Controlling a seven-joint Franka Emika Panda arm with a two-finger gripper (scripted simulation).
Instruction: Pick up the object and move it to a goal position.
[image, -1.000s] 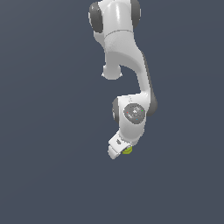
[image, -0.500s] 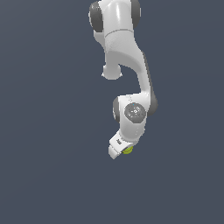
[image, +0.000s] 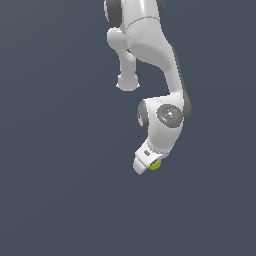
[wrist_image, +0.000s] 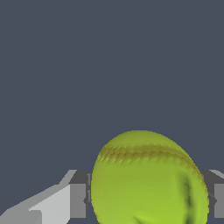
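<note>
The white jointed robot arm (image: 152, 55) hangs downward from above, its elbow bent and its wrist tilted down toward the exterior view's left. The gripper (image: 150, 164) at its tip is clamped on the small yellow-green ball with darker seam lines (wrist_image: 148, 181), which sits between the grey fingers (wrist_image: 78, 200), filling the gap.

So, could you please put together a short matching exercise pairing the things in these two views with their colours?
Things:
1. ball
2. arm link
3. end effector fingers
4. background

Colours:
A. dark slate blue
B. yellow-green with darker seam lines
C. grey
D. white

Pairs: 1-B, 2-D, 3-C, 4-A
</note>
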